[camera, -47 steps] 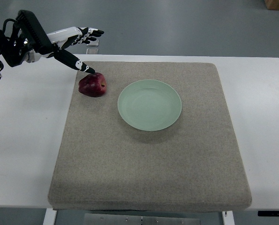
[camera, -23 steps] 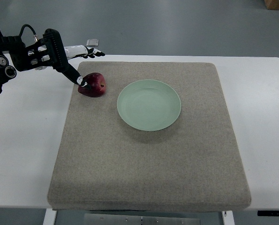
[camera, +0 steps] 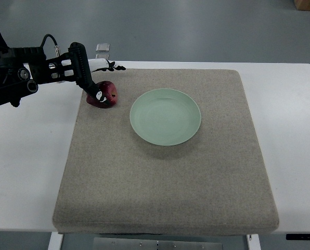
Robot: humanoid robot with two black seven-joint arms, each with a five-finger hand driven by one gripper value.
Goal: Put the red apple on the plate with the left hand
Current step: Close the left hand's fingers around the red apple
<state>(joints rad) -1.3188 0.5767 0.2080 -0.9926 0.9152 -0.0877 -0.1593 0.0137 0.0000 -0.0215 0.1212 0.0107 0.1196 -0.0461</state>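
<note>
Grey mat (camera: pixel 165 172) on white table (camera: pixel 25 156), pale green plate (camera: pixel 165 116) at centre, red apple (camera: pixel 104 94) on the mat at the plate's nine o'clock, left hand (camera: pixel 90 78) over it, thumb on its top, no grasp yet, fingers extended beyond.

I have one camera only — the top view — and it looks down steeply from one side of the table (camera: pixel 30 156), with me off to the left, facing across it toward the grey floor (camera: pixel 196 26) past the far edge. It stands well back: the whole beige mat (camera: pixel 165 182) fits in frame, with white tabletop showing left and right of the mat. My left arm (camera: pixel 20 78) enters at the mat's far left corner — no second view shares any of this.
</note>
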